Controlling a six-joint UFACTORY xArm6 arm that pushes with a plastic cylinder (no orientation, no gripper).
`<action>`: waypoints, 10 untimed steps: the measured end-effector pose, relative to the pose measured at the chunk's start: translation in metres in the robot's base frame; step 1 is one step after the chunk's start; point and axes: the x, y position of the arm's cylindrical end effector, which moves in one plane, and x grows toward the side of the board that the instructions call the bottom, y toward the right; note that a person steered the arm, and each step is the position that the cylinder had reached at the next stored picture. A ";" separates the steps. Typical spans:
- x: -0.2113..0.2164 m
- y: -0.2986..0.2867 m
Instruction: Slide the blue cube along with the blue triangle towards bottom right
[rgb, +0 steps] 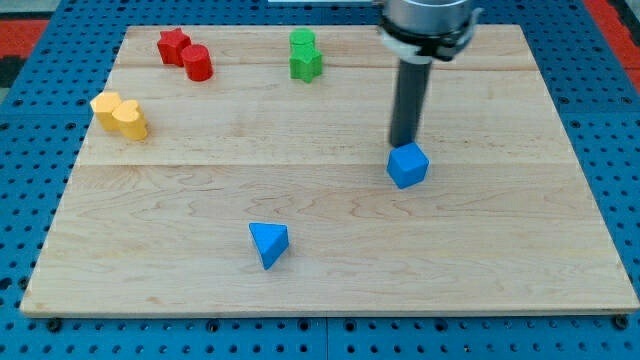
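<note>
The blue cube (408, 165) sits on the wooden board (500, 260) right of centre. The blue triangle (268, 243) lies lower down, left of centre, well apart from the cube. My tip (403, 145) stands just above the cube's upper edge in the view, touching or nearly touching it. The dark rod rises from there to the arm's body at the view's top.
A red star (173, 45) and a red cylinder (197, 62) sit at the top left. Two yellow blocks (120, 113) sit at the left edge. A green cylinder (302, 41) and green star (305, 64) sit at top centre. Blue pegboard surrounds the board.
</note>
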 end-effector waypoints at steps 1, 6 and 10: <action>-0.001 0.051; 0.075 -0.162; 0.124 -0.143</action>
